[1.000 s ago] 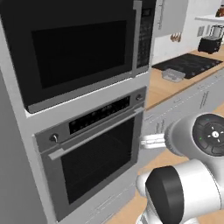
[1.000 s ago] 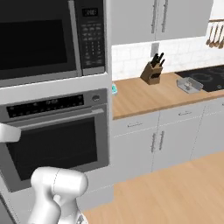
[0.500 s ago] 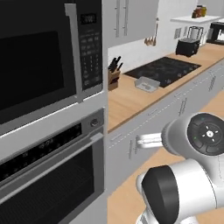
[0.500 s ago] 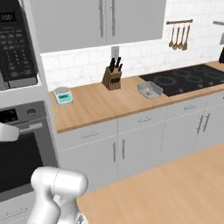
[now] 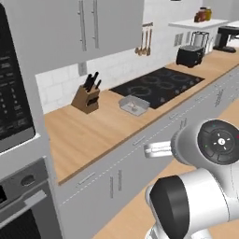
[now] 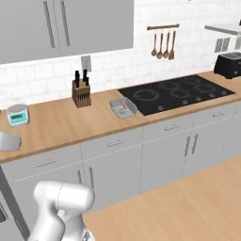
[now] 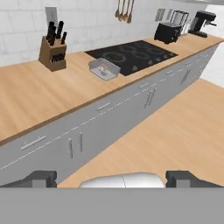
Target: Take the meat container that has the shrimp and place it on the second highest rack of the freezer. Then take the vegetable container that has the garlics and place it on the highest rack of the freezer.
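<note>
My base is turning, so my whole outlook is sweeping sideways rather than anything on the counter (image 6: 56, 124) shifting. The oven that was filling both base views a second ago is sliding off the edge; just a sliver of it and the microwave (image 5: 14, 102) is remaining at the left of my left base view. The knife block (image 6: 81, 92), the grey tray (image 6: 123, 108) beside the cooktop (image 6: 176, 92), the hanging spoons (image 6: 162, 44) and the toaster (image 6: 229, 65) are now coming into full sight.

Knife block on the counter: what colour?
Light brown wood with black handles, knife block; clearest in the hand view.
</note>
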Tool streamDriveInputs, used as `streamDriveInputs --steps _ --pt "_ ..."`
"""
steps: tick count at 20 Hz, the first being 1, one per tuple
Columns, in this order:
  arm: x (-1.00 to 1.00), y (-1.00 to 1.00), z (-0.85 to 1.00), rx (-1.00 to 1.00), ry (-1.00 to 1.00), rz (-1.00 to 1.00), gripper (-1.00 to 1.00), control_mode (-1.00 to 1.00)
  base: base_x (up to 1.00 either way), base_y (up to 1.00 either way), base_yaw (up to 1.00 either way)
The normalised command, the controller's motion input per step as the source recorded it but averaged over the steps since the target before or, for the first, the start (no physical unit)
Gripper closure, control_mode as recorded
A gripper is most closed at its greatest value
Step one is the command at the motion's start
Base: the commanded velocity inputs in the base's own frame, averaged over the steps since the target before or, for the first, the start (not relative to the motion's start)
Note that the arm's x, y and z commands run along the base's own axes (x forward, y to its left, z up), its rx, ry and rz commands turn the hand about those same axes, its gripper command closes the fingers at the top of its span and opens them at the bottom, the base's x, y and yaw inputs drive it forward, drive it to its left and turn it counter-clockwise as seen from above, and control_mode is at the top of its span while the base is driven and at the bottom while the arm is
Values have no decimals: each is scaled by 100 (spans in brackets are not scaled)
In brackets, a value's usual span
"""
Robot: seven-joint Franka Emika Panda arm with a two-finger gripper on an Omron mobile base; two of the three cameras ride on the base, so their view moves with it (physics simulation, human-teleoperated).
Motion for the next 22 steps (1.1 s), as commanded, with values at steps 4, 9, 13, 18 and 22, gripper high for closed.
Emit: streamDriveInputs --steps 4,9,13,18,22 --pt "0 0 0 0 0 0 -100 100 56 -81 4" --pt "0 0 0 0 0 0 -100 100 76 -66 7" --pt "0 0 0 0 0 0 -100 100 100 -14 22" --pt "0 0 0 0 0 0 -100 100 96 -7 44" --pt "0 0 0 0 0 0 -100 100 45 -43 38"
